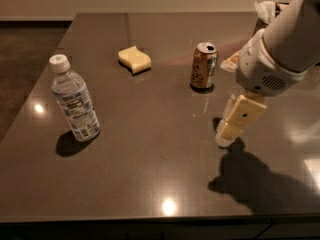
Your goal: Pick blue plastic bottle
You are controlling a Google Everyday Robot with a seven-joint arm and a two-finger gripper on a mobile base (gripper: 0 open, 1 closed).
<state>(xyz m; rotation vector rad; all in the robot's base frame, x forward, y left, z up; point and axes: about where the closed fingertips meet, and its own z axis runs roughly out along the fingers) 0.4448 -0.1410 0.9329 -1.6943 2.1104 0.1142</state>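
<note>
Gripper [225,136] centre right, clenched or released impossible to tell, well apart from blue plastic bottle [75,104] at left. Could topple it by arriving off-centre.

Gripper [225,136] low over table [150,164] right, well apart from upright blue plastic bottle [74,100]

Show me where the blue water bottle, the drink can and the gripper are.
blue plastic bottle [76,109], camera view, on its printed label.
drink can [203,69], camera view, on its side wall.
gripper [224,135], camera view, on its lower end, front-right of the can.
</note>
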